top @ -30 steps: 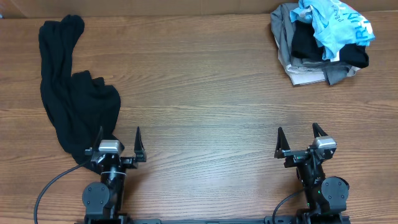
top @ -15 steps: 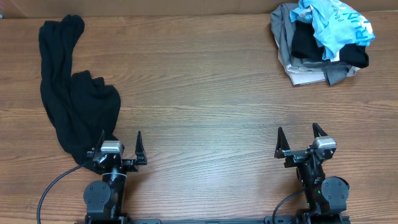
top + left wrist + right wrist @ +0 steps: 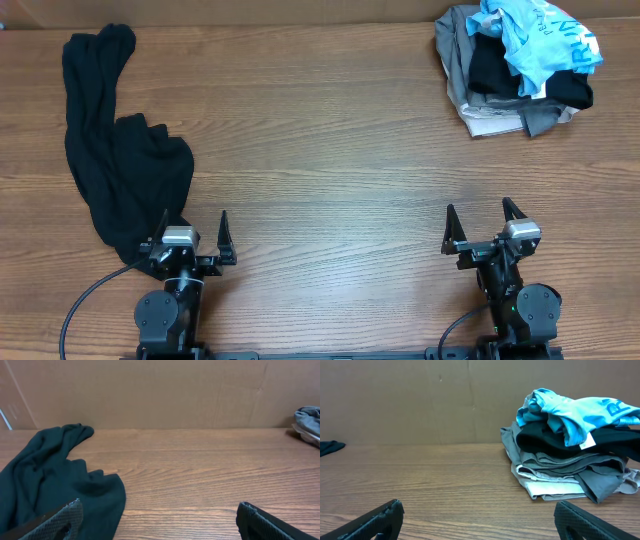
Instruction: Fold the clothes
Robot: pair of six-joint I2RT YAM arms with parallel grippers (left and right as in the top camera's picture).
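Observation:
A black garment (image 3: 115, 160) lies crumpled along the table's left side; it also shows in the left wrist view (image 3: 55, 485). A pile of clothes (image 3: 515, 65), grey and black with a light blue shirt on top, sits at the far right corner; it also shows in the right wrist view (image 3: 570, 445). My left gripper (image 3: 192, 230) is open and empty at the near edge, its left finger just beside the black garment's near end. My right gripper (image 3: 480, 225) is open and empty at the near right, far from the pile.
The wooden table (image 3: 320, 150) is backed by a brown cardboard wall (image 3: 150, 390). Bare wood lies between the black garment and the pile.

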